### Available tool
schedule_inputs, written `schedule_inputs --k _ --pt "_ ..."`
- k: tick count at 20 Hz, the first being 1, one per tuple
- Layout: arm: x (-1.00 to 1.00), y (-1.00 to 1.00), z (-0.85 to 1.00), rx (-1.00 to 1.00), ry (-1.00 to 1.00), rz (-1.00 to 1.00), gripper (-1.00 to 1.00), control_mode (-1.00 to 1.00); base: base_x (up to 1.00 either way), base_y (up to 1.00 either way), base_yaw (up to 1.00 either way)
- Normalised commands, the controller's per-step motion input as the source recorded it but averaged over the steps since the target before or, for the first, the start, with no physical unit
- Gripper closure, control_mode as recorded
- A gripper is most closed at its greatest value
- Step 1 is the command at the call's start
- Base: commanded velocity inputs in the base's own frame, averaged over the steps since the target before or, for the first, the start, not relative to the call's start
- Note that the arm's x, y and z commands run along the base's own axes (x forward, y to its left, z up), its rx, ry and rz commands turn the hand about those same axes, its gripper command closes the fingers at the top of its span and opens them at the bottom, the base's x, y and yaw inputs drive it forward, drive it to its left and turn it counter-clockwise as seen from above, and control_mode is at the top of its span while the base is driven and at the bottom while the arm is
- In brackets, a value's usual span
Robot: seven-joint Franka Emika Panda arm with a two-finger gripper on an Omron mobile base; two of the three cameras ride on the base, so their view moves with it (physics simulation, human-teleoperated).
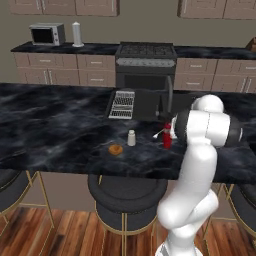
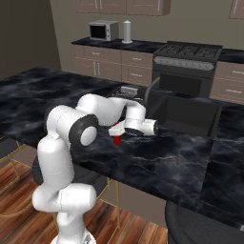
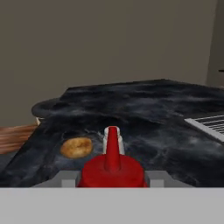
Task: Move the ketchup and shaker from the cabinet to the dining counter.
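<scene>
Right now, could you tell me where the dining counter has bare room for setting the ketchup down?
The dining counter is bare along its whole left stretch, left of the bagel. It is crowded around the gripper, which holds the ketchup: the shaker, the bagel and the dish rack by the sink all sit close.

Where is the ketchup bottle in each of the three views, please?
Left base view: ketchup bottle right of centre on the dining counter, beside the arm.
Right base view: only a red bit under the wrist, left of centre.
Hand view: bottom centre, between the fingers.
Shared landmark: the shaker, in the left base and hand views.
</scene>
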Motion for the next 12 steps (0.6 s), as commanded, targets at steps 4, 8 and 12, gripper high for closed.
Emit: schedule_inputs --k 4,8,12 --pt "0.0 -0.22 -0.41 0.25 0.04 0.06 1.0 -1.0 0.0 0.0 0.0" --pt "0.0 -0.01 -0.3 0.27 -0.1 0.12 1.0 -1.0 0.0 0.0 0.0" --pt "0.02 0.0 -0.33 0.19 -0.21 0.08 1.0 -1.0 0.0 0.0 0.0"
